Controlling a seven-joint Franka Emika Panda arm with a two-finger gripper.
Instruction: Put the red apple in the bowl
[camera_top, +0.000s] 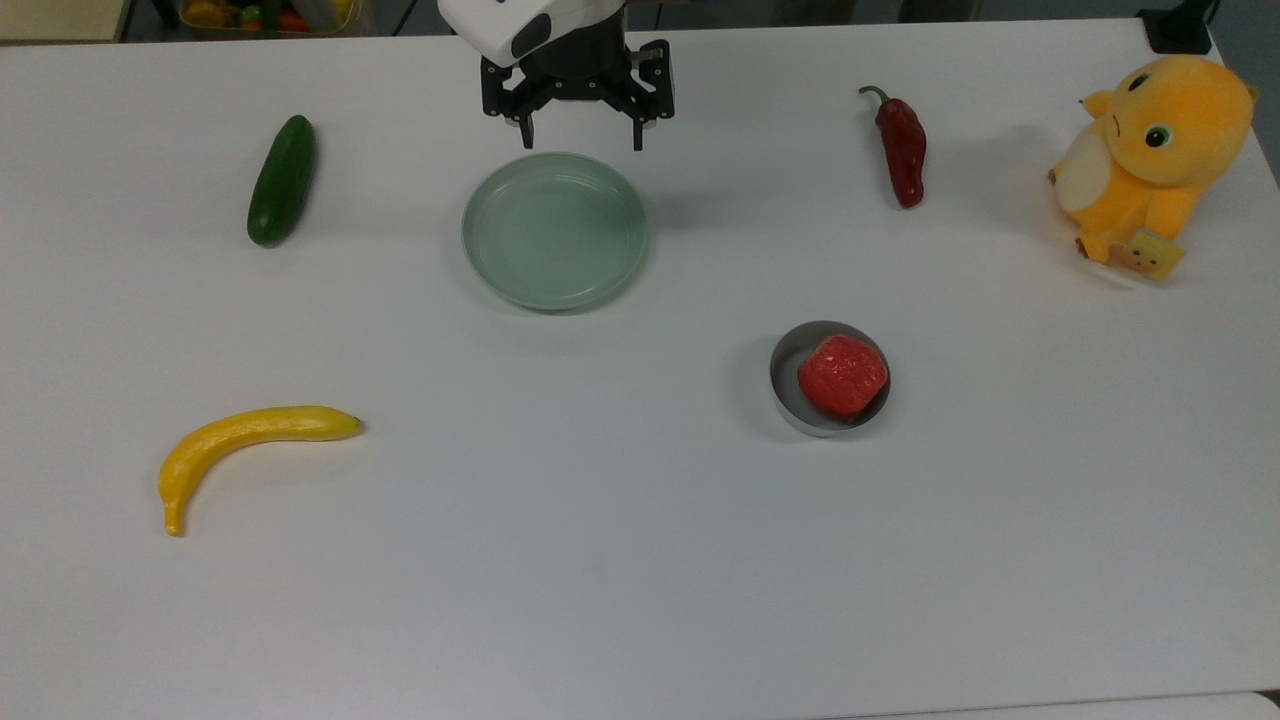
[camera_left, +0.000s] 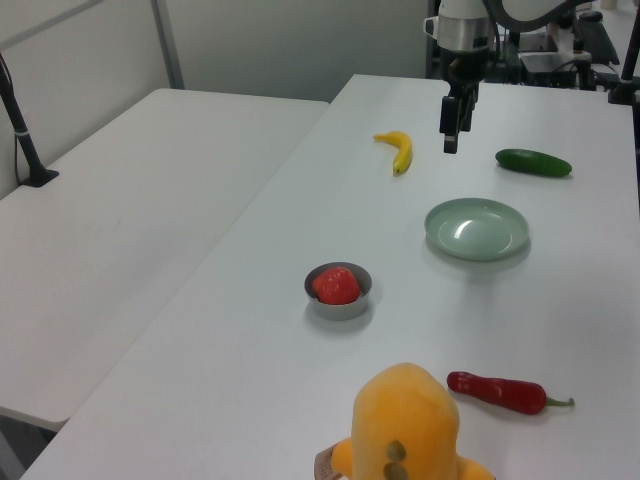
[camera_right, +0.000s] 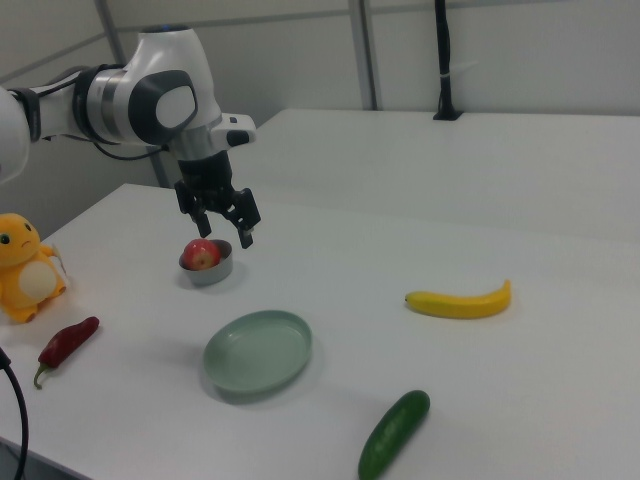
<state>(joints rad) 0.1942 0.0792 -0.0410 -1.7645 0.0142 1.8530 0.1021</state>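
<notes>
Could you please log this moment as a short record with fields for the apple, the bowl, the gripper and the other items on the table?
red apple: inside the bowl
bowl: grey, upright on the table
gripper: open, holding nothing, above the table beyond the green dish's far rim in the top view
green dish: nothing in it
other items: cucumber, banana, chili pepper, plush toy
task state: apple placed

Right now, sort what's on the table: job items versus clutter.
Job:
apple, sitting in the bowl
gripper, open, holding nothing

Clutter:
green dish
cucumber
banana
chili
plush toy
</notes>
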